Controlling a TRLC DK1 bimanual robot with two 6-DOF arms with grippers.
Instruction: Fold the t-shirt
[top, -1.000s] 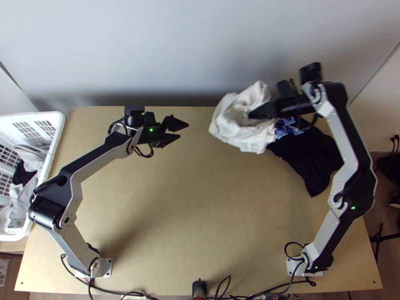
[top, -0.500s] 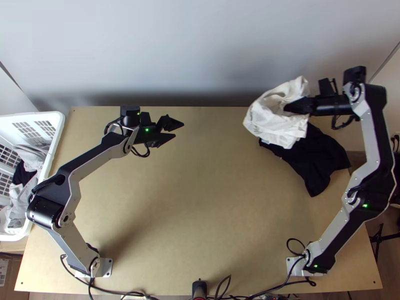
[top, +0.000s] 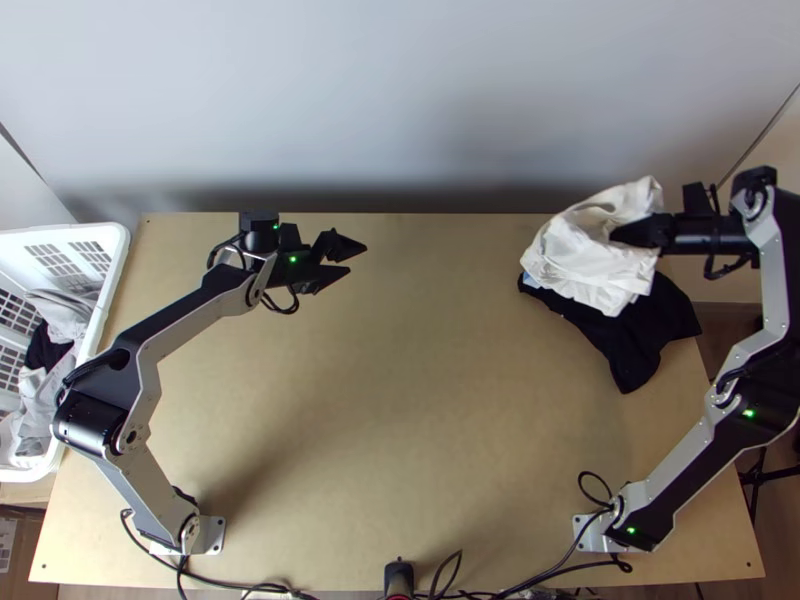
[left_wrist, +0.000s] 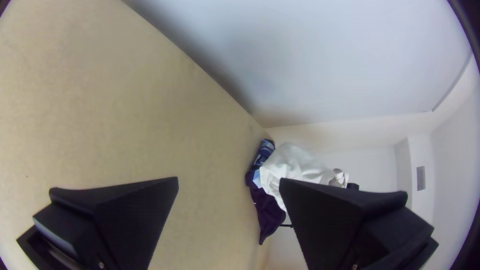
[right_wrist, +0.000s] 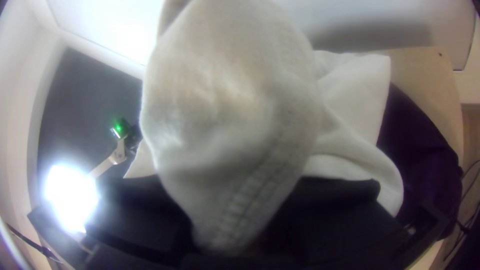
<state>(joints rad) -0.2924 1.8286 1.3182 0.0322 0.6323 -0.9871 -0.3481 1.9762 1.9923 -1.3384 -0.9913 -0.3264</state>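
Now the right hand (top: 622, 235) has the white T-shirt (top: 575, 258) gripped by a seamed part, the cloth bunched and drooping at the far right of the worktop (top: 400, 400). It overlaps a dark garment (top: 640, 345); whether they touch, I can't tell. Over at far left, the left hand (top: 358, 260) is empty, fingers spread, well apart from the T-shirt.
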